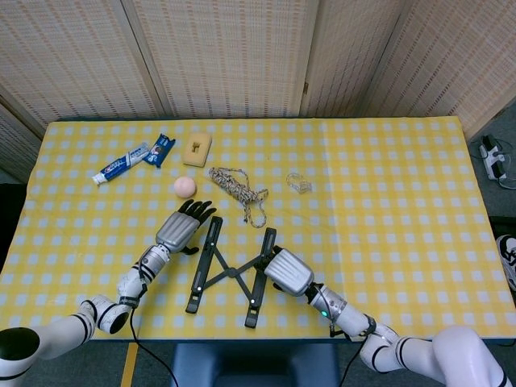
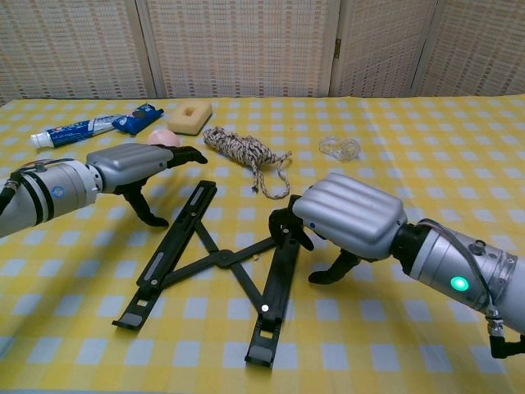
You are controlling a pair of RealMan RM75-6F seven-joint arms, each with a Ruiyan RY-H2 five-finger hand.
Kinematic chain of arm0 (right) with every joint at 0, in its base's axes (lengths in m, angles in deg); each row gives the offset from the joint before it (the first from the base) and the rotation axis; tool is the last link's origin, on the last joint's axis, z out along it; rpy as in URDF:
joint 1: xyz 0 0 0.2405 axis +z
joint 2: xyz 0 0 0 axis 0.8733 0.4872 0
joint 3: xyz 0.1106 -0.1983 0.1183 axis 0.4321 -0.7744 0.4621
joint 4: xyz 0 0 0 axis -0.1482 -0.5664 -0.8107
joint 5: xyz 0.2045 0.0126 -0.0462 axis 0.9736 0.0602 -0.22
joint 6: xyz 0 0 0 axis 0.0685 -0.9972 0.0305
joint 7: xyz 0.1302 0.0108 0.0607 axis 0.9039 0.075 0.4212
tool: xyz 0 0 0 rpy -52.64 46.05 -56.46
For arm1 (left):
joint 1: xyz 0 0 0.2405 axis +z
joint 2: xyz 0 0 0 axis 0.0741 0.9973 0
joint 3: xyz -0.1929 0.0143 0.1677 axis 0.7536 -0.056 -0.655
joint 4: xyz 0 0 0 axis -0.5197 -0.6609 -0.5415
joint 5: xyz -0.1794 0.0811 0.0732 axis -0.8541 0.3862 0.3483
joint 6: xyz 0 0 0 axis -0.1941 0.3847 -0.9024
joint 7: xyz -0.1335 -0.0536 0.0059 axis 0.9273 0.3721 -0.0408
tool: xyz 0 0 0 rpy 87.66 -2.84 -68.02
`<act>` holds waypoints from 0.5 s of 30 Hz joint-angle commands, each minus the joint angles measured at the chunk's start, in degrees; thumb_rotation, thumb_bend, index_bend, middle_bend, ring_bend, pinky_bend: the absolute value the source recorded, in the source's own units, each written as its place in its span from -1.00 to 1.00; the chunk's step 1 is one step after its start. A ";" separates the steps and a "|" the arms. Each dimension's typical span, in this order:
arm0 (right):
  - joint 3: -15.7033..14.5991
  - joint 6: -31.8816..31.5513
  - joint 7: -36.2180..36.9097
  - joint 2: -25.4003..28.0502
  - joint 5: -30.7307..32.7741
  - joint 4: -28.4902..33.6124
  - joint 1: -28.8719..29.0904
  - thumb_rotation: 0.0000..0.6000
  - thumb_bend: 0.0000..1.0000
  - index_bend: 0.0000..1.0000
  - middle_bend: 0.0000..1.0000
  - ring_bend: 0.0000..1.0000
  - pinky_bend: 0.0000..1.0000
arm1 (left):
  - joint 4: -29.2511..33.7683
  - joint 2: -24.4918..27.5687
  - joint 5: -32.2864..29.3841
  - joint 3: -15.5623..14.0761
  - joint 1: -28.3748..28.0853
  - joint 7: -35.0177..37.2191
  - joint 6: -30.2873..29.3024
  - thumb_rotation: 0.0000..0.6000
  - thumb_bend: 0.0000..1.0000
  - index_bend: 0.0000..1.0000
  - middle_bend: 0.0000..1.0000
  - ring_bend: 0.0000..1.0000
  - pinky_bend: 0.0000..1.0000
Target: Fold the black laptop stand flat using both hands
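Checked tablecloth (image 1: 387, 201) | right hand (image 1: 288, 272) fingers curled onto stand (image 1: 230, 272) rail | left hand (image 1: 181, 226) spread, empty

We see a table (image 1: 403, 242) under a yellow-and-white checked cloth, several small things lying on it.

Toward the far left edge we find a blue-and-white toothpaste tube (image 1: 121, 164), just beside it a blue snack packet (image 1: 160, 149), then a yellow block with a hole in it (image 1: 197, 148). A small pink ball (image 1: 185, 186) lies nearer us, a tangle of braided rope (image 1: 239, 189) to its right, and a clear plastic piece (image 1: 299, 182) further right. The black folding laptop stand (image 1: 231, 272), spread open, lies by the near edge.
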 commanded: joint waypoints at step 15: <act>-1.06 -2.45 0.79 -4.38 -1.24 -7.05 1.69 1.00 -0.63 -0.08 0.28 0.27 -0.01 | 1.49 0.36 -1.90 0.40 0.36 1.34 1.15 1.00 -0.54 -0.98 -1.00 -1.00 -1.00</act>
